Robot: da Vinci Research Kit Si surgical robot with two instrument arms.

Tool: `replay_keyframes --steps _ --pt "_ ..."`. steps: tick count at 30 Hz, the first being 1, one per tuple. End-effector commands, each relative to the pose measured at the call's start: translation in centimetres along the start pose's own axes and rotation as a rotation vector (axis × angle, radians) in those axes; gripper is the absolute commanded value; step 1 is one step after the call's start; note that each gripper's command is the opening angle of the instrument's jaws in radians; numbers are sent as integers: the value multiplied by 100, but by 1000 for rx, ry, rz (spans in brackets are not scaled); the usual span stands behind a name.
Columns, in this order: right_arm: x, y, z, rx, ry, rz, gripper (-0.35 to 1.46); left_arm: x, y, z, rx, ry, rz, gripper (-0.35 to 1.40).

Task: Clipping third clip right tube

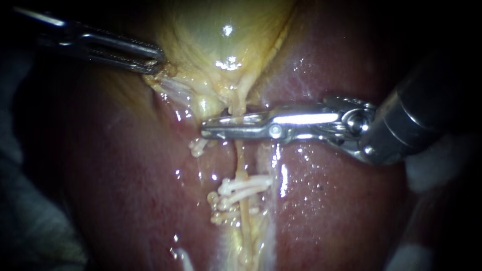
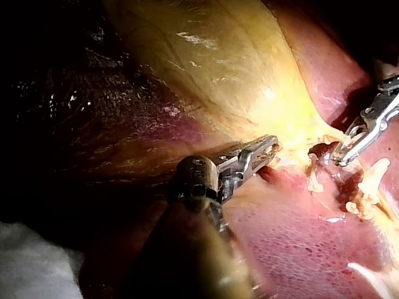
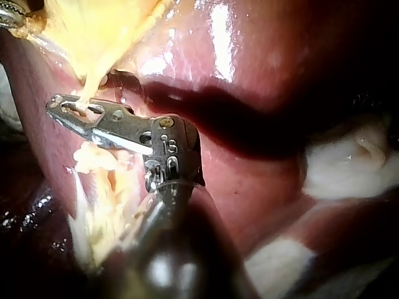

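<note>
The right tube [image 1: 241,163] runs as a thin yellow strand from the gallbladder [image 1: 221,35] down over the liver [image 1: 326,200]. Three white clips [image 1: 243,189] sit on it low down. Higher up, my right instrument [image 1: 211,129] crosses it with its jaws shut on the tube; white material shows between the jaws in the right wrist view [image 3: 59,107]. My left instrument [image 1: 155,64] has its jaws shut on the gallbladder's lower edge, up and left of the tube, as its own view shows [image 2: 271,149]. There my right instrument [image 2: 340,159] lies beyond it.
Another white clip [image 1: 198,147] lies just left of the right tube, below my right instrument's tips. White gauze [image 1: 432,165] lies beside the liver at the right, and more gauze [image 2: 31,261] at the liver's dark edge.
</note>
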Motion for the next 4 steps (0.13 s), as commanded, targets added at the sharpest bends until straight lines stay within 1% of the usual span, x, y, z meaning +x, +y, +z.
replay_keyframes --steps 1,4 --pt "-1 0 1 0 0 -1 -35 0 0 0 0 0 0 -35" --pt "-1 0 1 -1 0 -1 -35 0 0 0 0 0 0 -35"
